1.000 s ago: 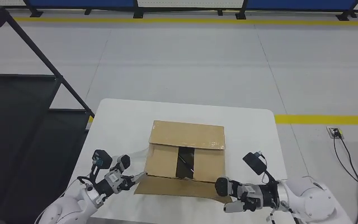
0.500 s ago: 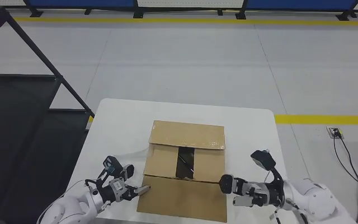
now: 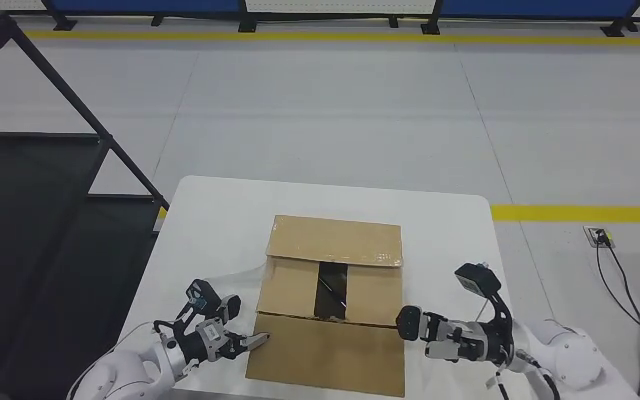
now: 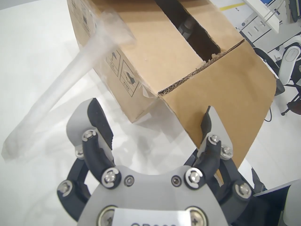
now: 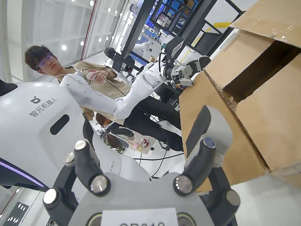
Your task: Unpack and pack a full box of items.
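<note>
Top view showed the cardboard box (image 3: 290,285) on the bench (image 3: 220,230), near flap (image 3: 325,355) folded outward. Left tool (image 4: 151,105) and right tool (image 3: 412,330) stood wide (holding nothing) beside it; the loose tape strip (image 4: 70,71) could probably stick to the left tool and drag the box.

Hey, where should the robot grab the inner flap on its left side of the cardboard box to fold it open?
Take the left inner flap by its free edge along the dark middle gap, coming straight down with one finger in the gap. It lies flat, hinged at the side of the box, so likely only that edge can be pinched.
</note>
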Controlling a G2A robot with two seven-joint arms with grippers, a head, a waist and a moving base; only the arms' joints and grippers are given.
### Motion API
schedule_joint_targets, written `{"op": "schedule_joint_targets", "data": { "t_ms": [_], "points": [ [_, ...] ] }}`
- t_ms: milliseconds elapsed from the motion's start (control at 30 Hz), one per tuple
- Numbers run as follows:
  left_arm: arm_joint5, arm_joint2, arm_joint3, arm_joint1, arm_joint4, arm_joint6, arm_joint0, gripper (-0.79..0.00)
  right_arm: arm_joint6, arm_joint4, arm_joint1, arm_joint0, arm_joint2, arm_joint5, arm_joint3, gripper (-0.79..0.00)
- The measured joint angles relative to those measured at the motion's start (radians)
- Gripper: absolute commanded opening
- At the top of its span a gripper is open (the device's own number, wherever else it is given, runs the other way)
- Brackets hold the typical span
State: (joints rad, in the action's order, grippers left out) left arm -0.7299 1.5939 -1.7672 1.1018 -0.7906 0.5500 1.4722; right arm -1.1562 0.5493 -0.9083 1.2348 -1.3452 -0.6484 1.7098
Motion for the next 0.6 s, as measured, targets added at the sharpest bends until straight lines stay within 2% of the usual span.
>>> {"op": "schedule_joint_targets", "data": {
  "t_ms": [300, 600],
  "points": [
    [0.000, 0.000, 0.000, 0.000, 0.000, 0.000, 0.000, 0.000, 0.137, -0.091, -0.017, -0.064, 0.068, 0.172, -0.032, 0.000],
    [0.000, 0.000, 0.000, 0.000, 0.000, 0.000, 0.000, 0.000, 0.241, -0.173, -0.034, -0.123, 0.123, 0.277, -0.100, 0.000]
  ]
}}
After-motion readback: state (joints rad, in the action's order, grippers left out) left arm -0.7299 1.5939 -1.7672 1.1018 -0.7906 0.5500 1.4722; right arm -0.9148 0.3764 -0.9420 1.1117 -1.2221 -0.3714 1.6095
